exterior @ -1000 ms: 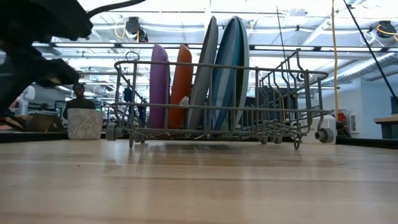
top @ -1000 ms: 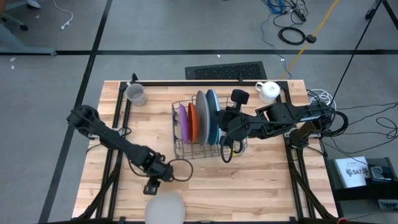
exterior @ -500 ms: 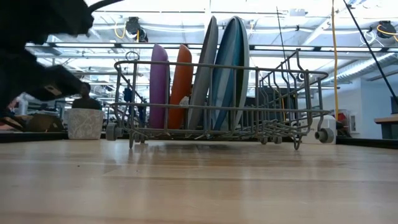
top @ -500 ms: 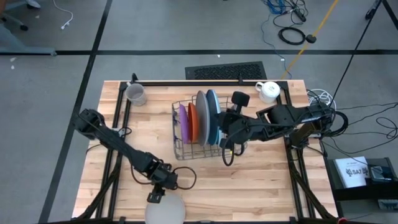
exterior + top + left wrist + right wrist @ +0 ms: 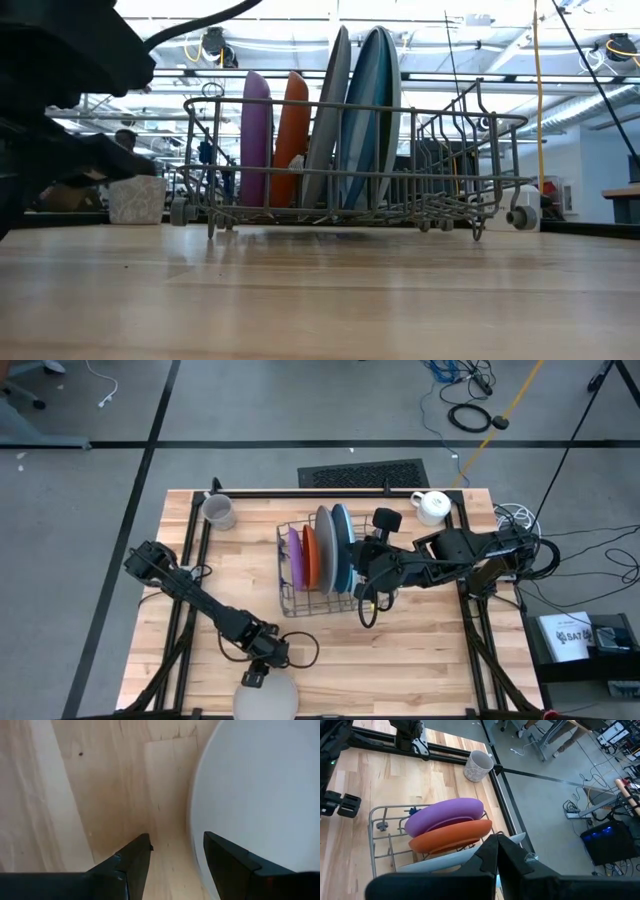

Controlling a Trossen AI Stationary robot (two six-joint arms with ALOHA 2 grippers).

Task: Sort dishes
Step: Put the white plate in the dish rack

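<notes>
From above, your whitish-grey plate (image 5: 265, 698) lies flat at the desk's (image 5: 430, 650) near edge, partly cut off by the frame. Your left gripper (image 5: 254, 676) sits at that plate's rim; only the left wrist view shows its fingers (image 5: 131, 860) spread apart, with the pale plate edge (image 5: 260, 790) running between them, touching nothing you can confirm. The level view shows that arm only as a dark blur at the left. In the wire dish rack (image 5: 288, 602) at mid-desk, plates stand on edge: purple plate (image 5: 256, 135), orange plate (image 5: 291, 135), a grey plate (image 5: 333, 110) and blue plates (image 5: 372, 115), the blues overlapping so you cannot count them. Your right gripper (image 5: 372, 596) hangs high above the rack's right side; its wrist view shows the fingers (image 5: 492, 857) pressed together, holding nothing. A grey mug (image 5: 218, 511) and white mug (image 5: 432, 506) stand at the far corners.
</notes>
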